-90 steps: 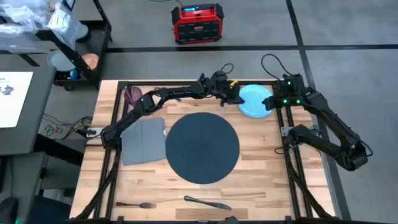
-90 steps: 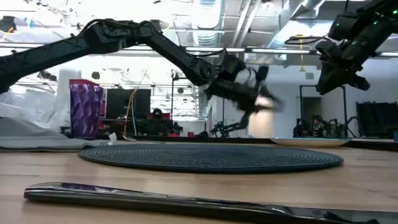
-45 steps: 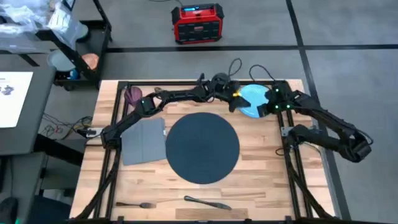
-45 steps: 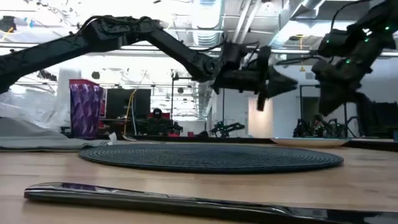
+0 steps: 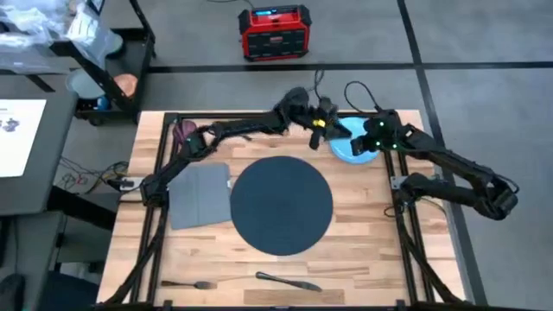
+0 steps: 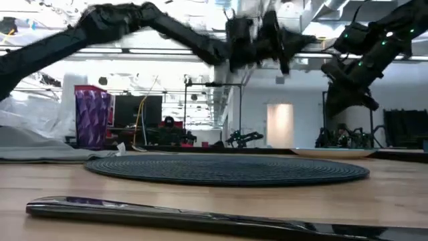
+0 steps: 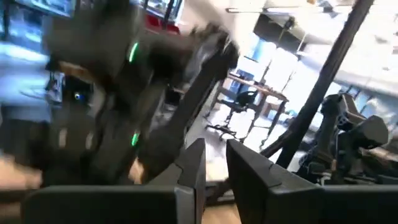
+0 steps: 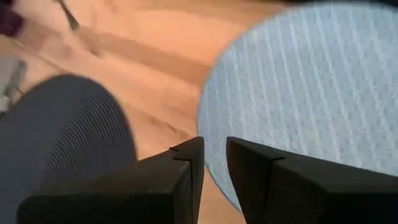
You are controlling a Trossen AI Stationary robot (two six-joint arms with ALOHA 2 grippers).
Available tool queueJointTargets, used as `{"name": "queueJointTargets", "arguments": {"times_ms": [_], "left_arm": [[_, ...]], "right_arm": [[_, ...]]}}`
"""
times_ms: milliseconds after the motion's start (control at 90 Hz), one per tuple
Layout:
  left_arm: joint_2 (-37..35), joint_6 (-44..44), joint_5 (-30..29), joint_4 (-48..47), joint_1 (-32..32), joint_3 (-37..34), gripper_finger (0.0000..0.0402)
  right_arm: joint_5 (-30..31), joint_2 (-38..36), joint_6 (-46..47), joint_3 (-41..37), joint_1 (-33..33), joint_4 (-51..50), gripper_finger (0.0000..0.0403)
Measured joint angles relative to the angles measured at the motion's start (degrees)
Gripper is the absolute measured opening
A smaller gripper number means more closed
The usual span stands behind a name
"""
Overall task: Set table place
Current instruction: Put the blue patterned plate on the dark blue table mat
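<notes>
The place, a round dark mat [image 5: 281, 206], lies flat in the middle of the wooden table [image 5: 363, 250]. A light blue plate [image 5: 346, 149] rests on the table at the far right of the mat. My left gripper [image 5: 328, 123] hangs high above the plate's far left rim, shut and holding nothing. My right gripper [image 5: 365, 142] hovers over the plate, looking down on its rim [image 8: 214, 124]; it too is shut and holds nothing.
A grey napkin [image 5: 199, 194] lies left of the mat, and a purple cup [image 5: 184, 131] stands at the far left. A fork [image 5: 186, 283] and a knife [image 5: 289, 281] lie along the near edge. Black rails frame the table.
My left gripper has risen well above the table and drawn a little toward the far edge. My right gripper has gone toward the table's left and now stands over the blue plate.
</notes>
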Motion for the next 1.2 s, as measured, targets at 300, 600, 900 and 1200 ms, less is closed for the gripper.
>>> {"name": "queueJointTargets", "arguments": {"times_ms": [300,600,900,1200], "left_arm": [[-12.9,21.5,-15.8,-37.8,-1.0,-0.3,0.0008],[-26.7,19.4,-27.2,-36.3,-2.4,-20.6,0.0006],[-51.9,9.2,-38.1,-0.7,-8.1,-66.4,0.0006],[-64.7,7.4,-57.4,24.9,-20.6,-95.2,0.0006]], "right_arm": [[0.0,0.0,-0.5,0.0,0.0,2.0,0.0058],[0.0,0.0,-0.6,0.0,0.0,2.0,0.0058],[0.4,0.0,-0.9,0.0,0.0,2.5,0.0058],[2.4,6.0,0.3,0.0,1.7,0.4,0.0049]]}}
